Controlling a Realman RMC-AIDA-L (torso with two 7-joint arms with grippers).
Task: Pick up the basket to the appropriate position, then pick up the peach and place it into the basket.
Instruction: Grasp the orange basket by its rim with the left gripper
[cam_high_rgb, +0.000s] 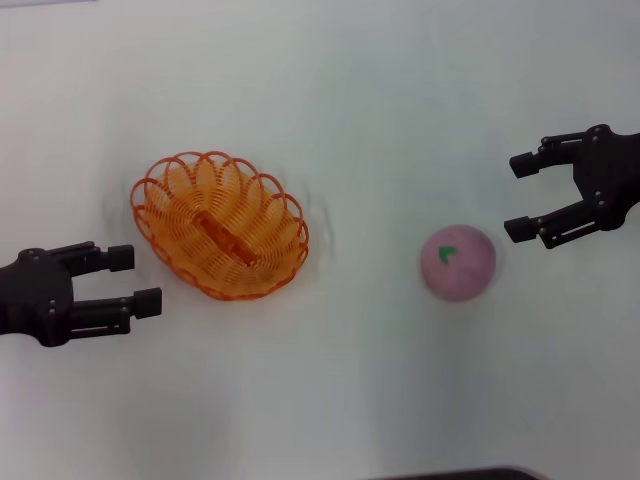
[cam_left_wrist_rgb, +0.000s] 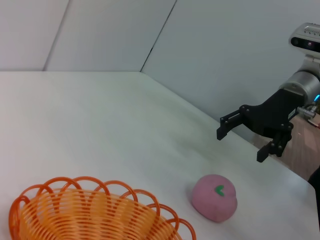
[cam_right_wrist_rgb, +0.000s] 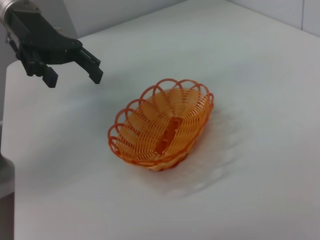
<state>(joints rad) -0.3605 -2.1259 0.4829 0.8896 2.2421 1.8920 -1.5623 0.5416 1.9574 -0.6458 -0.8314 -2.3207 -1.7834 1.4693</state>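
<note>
The orange wire basket (cam_high_rgb: 185, 195) stands empty on the white table, left of centre. It also shows in the left wrist view (cam_left_wrist_rgb: 85, 215) and in the right wrist view (cam_right_wrist_rgb: 150, 120). The pink peach (cam_high_rgb: 457, 261) with its green leaf mark lies on the table to the right, apart from the basket; it also shows in the left wrist view (cam_left_wrist_rgb: 215, 198). My left gripper (cam_high_rgb: 135, 280) is open and empty, just left of the basket, also seen in the right wrist view (cam_right_wrist_rgb: 73, 77). My right gripper (cam_high_rgb: 518, 197) is open and empty, up and right of the peach, also seen in the left wrist view (cam_left_wrist_rgb: 242, 144).
The white table (cam_high_rgb: 330, 400) carries only the basket and the peach. A dark edge (cam_high_rgb: 460, 473) shows at the bottom of the head view. The table's far edge meets a pale wall (cam_left_wrist_rgb: 225, 45) in the left wrist view.
</note>
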